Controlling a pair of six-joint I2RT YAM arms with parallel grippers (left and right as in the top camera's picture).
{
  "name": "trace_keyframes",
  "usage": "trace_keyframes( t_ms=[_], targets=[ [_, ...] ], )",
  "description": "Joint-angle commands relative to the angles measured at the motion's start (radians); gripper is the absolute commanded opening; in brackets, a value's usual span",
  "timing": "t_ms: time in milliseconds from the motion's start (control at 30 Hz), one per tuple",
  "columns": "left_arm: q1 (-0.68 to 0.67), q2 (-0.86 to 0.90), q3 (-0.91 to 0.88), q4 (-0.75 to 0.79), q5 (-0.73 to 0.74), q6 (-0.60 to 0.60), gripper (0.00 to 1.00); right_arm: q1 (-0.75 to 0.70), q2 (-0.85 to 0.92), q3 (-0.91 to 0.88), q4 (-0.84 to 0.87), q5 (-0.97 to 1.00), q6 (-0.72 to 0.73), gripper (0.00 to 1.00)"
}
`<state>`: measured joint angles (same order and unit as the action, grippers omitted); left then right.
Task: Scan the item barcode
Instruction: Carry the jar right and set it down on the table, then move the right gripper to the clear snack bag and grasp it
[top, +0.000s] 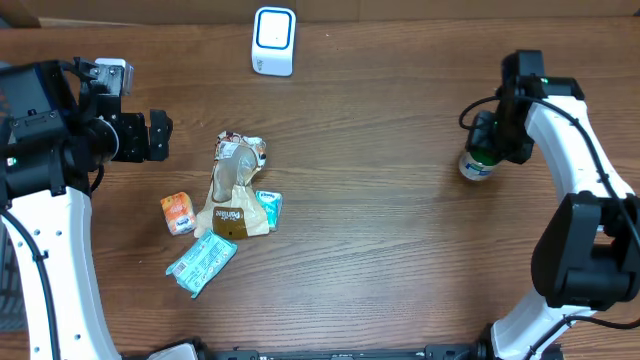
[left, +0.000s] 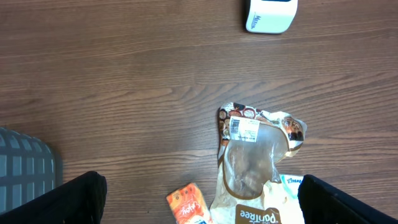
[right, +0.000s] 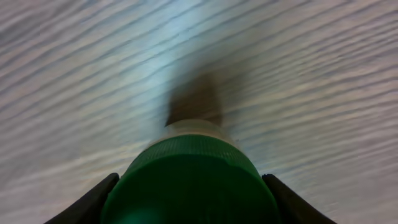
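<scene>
Plainly, wood-grain brown tabletop (top: 380, 220) spans every view; left hand (top: 160, 135) gapes wide, right hand (top: 492, 140) clamps the green-capped bottle (top: 478, 166).

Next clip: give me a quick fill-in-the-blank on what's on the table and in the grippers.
1. The right gripper is closed on a bottle with a ____ cap.
2. The left gripper is ____ and holds nothing.
3. The barcode scanner has a ____ casing.
Missing words: green; open; white.
</scene>
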<state>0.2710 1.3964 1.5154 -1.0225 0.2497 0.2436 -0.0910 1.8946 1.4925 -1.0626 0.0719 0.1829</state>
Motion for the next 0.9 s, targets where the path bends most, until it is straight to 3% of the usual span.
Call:
trace_keyframes(
  t_ms=[0,233,300,400,467,733,867],
  targets=[
    [0.007,0.002,0.005,0.002,-0.002,0.023,1.0,-0.016,-0.013,-0.038,0.056,0.066,-0.005,0.22],
    [0.007,0.002,0.005,0.002,-0.003,0.023,1.0,-0.016,-0.013,-0.108,0.171,0.158,-0.004,0.27],
    [0.007,0.002,0.005,0.002,-0.002,0.023,1.0,-0.016,-0.013,-0.105,0.167,0.123,-0.004,0.57],
    [0.007,0.002,0.005,0.002,-0.002,0.023,1.0,-0.016,-0.013,-0.073,0.124,0.061,-0.004,0.85],
    [0.007,0.002,0.005,0.002,-0.002,0.023,1.0,-0.016,-0.013,-0.031,0.075,0.057,-0.004,0.96],
    [0.007,0.002,0.005,0.002,-0.002,0.023,1.0,-0.01,-0.021,0.243,-0.19,-0.027,-0.004,1.0],
    [0.007,0.002,0.005,0.002,-0.003,0.023,1.0,0.02,-0.021,0.461,-0.328,-0.322,-0.003,1.0]
  ],
)
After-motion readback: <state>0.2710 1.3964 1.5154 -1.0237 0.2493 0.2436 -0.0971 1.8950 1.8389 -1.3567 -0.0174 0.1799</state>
